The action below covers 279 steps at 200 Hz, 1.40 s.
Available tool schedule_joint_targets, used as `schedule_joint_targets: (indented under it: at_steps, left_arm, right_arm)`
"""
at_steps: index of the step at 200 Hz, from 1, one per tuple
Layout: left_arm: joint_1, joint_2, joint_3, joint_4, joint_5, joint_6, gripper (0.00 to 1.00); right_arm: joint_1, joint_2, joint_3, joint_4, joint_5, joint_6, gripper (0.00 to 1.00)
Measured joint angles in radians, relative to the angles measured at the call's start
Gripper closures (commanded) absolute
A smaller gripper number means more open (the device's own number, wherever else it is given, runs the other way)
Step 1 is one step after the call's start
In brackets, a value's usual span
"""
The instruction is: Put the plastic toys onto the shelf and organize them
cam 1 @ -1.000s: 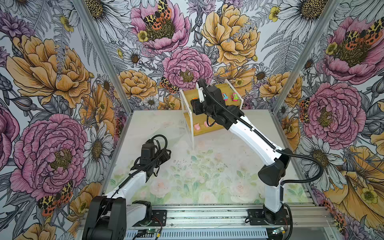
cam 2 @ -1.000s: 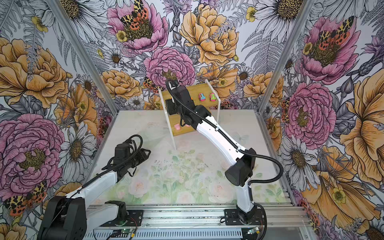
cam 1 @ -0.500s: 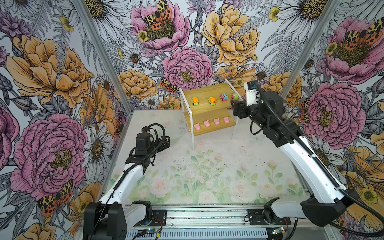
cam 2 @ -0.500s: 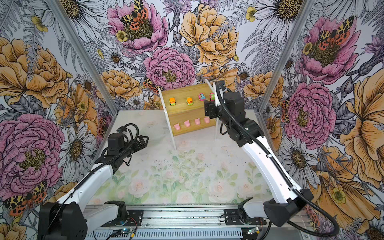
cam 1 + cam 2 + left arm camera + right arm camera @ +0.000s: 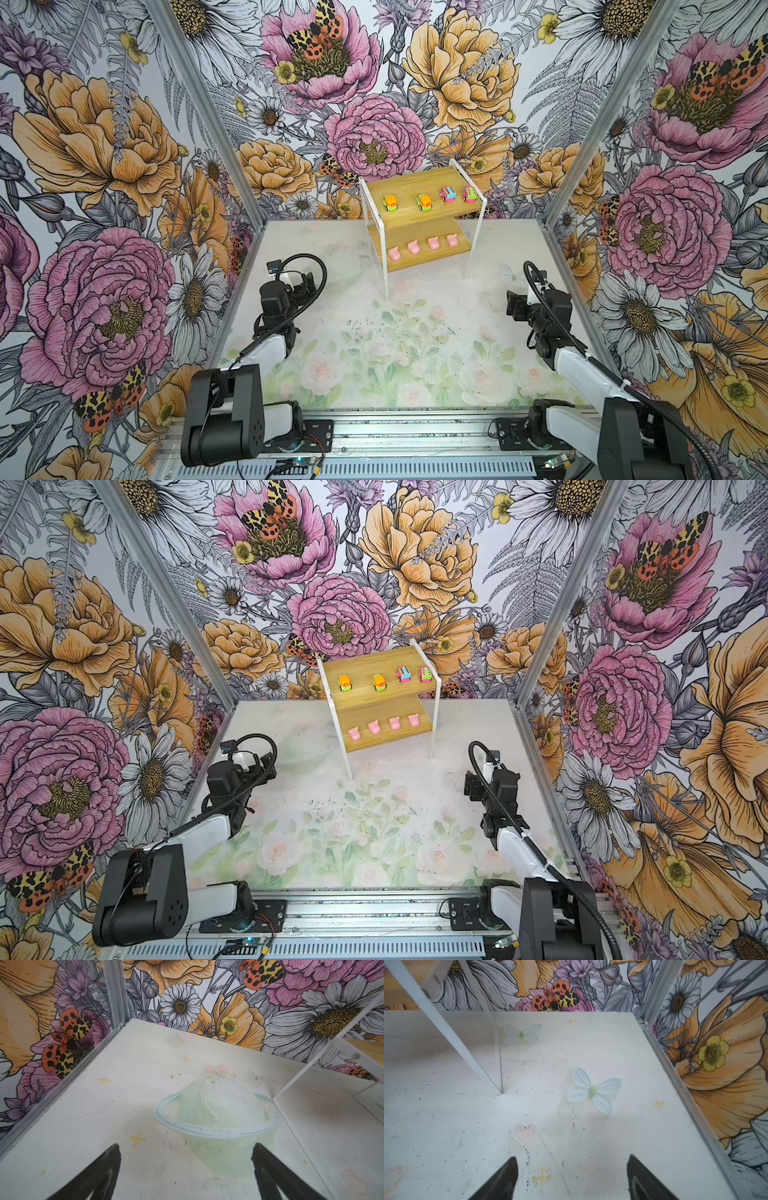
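Bamboo shelf [image 5: 407,185] stands uncovered since right end effector [image 5: 572,1157] withdrew; it and left end effector [image 5: 186,1146] gape, seemingly empty.

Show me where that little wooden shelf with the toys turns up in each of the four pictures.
In a top view: the shelf stands at the far end of the table, about mid-width.
In a top view: the shelf is in the same far, middle spot.
Left wrist view: only a cropped corner of it, wood and white frame.
Right wrist view: only a slanting white leg.
Shared landmark: the floral back wall behind it.
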Motion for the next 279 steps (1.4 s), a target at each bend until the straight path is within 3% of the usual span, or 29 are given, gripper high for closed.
schedule_joint_targets:
  at_steps: [40, 85, 100, 134, 144, 279]
  left_arm:
    - [-0.003, 0.133, 0.003, 0.166, 0.019, 0.037, 0.01]
    - [-0.049, 0.216, -0.071, 0.348, 0.013, 0.078, 0.01]
    - [-0.052, 0.225, -0.076, 0.372, 0.013, 0.087, 0.01]
    - [-0.052, 0.225, -0.076, 0.417, 0.008, 0.095, 0.01]
    - [-0.052, 0.225, -0.076, 0.422, 0.008, 0.096, 0.01]
    - [-0.072, 0.225, -0.076, 0.439, -0.036, 0.100, 0.01]
  right_arm:
    - [-0.060, 0.154, -0.018, 0.284, -0.069, 0.051, 0.27]
    - [-0.023, 0.369, -0.058, 0.631, -0.132, 0.069, 0.28]
    - [-0.006, 0.406, -0.058, 0.628, -0.131, 0.068, 0.26]
    - [0.027, 0.409, 0.026, 0.568, -0.107, 0.044, 0.10]
    - [0.033, 0.409, 0.040, 0.569, -0.098, 0.035, 0.01]
    - [0.050, 0.409, 0.043, 0.540, -0.067, 0.016, 0.01]
